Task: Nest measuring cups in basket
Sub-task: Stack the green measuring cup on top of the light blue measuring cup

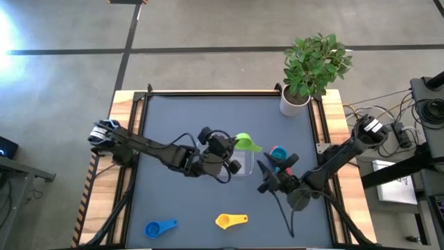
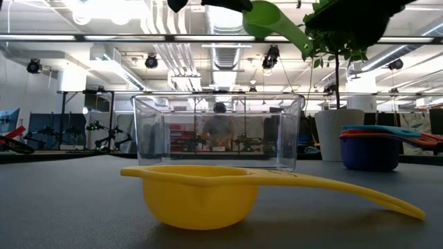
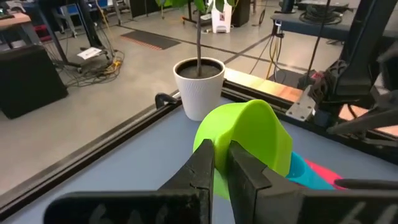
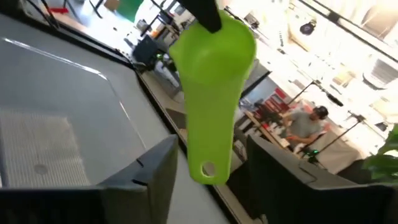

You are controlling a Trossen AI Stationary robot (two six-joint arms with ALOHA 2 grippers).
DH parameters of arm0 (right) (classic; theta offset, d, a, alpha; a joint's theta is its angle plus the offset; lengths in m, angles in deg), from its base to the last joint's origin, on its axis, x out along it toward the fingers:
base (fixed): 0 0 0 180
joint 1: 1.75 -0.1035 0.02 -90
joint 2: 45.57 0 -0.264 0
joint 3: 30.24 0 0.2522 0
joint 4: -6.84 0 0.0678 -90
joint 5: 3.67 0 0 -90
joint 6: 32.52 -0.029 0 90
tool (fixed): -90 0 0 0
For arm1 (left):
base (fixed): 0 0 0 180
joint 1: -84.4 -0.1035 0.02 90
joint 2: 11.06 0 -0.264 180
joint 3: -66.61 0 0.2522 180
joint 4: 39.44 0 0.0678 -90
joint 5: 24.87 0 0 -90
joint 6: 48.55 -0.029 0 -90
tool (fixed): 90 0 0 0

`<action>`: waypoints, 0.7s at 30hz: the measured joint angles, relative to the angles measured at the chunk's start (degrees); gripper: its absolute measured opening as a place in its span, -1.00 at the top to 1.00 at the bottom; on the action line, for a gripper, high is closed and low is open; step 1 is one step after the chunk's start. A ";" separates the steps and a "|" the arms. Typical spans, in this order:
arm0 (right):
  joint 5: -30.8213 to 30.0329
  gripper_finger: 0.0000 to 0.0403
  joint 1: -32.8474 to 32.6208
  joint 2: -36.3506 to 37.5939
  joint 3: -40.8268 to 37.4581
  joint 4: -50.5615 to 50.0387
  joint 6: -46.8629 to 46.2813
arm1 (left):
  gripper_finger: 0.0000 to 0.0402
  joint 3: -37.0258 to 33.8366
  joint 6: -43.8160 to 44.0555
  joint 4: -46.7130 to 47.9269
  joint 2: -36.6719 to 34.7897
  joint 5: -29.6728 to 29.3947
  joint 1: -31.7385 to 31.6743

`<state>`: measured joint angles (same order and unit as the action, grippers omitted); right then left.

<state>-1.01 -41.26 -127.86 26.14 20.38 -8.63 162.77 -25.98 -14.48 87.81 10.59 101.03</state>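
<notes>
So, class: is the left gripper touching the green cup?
Touching. The left wrist view shows the left gripper pinching the rim of the green cup with no gap; the low view shows the cup lifted above the basket.

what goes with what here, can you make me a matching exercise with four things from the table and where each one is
Things:
1. green cup
2. yellow cup
3. blue cup
4. plant pot

Places:
a. far right corner of the table
b. held up in the left gripper
c. near edge, left of the yellow one
d. near edge, middle

Pairs: 1-b, 2-d, 3-c, 4-a
</notes>
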 joint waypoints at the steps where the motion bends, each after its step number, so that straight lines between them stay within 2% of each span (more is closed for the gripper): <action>1: -0.54 0.01 0.43 -0.39 0.83 0.05 0.40 | 0.97 0.33 -0.09 0.45 0.02 -0.05 -0.09; 7: -1.86 -0.31 2.80 -2.09 3.43 0.05 0.17 | 0.97 0.98 -0.66 0.40 0.33 -0.04 -0.24; 12: -2.25 -0.50 4.77 -4.07 4.92 0.05 0.14 | 0.97 0.94 -0.67 0.18 0.33 -0.02 -0.24; 16: -2.24 -0.56 6.12 -5.67 6.00 0.05 0.14 | 0.97 0.94 -0.66 -0.14 0.33 -0.02 -0.24; 21: -2.29 -0.51 7.63 -7.72 7.46 -0.02 0.28 | 0.97 0.94 -0.69 -0.14 0.33 1.14 -0.24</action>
<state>-3.30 -33.63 -135.58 33.60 20.36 -8.35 163.70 -26.67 -14.63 88.13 11.73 100.78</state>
